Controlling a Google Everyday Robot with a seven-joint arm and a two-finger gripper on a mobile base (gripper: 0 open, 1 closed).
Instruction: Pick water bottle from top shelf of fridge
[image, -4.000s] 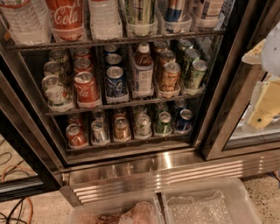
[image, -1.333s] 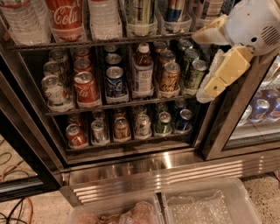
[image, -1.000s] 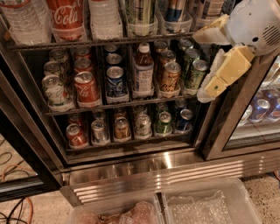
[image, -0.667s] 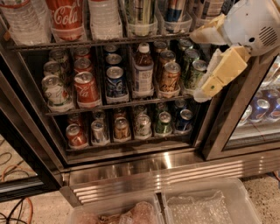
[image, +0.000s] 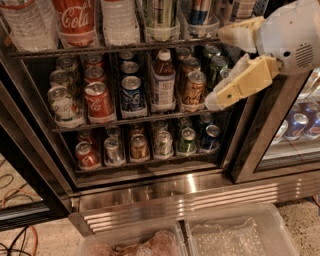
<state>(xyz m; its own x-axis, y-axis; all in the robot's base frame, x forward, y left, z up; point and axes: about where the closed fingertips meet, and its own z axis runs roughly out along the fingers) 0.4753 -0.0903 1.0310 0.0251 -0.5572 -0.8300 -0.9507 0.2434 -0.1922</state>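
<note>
The fridge (image: 165, 192) stands open in front of me. Its top shelf (image: 45, 51) runs along the top of the view and only the lower parts of its bottles show. A clear ribbed water bottle (image: 25, 25) stands at the far left. A second clear ribbed bottle (image: 120, 20) stands right of the red Coca-Cola bottle (image: 76, 17). My gripper (image: 217, 67) is at the right, in front of the middle rack's right end, just below the top shelf. It is open and empty, with pale fingers (image: 242, 82) pointing left. It is well right of both clear bottles.
The middle rack holds cans and a white-capped bottle of brown drink (image: 163, 80). The lower rack (image: 150, 160) holds more cans. A steel door post (image: 260, 135) stands just behind the gripper, with a glass door and cans beyond. Two clear plastic bins (image: 235, 230) sit on the floor below.
Four seconds ago the gripper was at the right edge. Over the last second it has edged slightly left in front of the middle rack. Nothing on the shelves moved.
</note>
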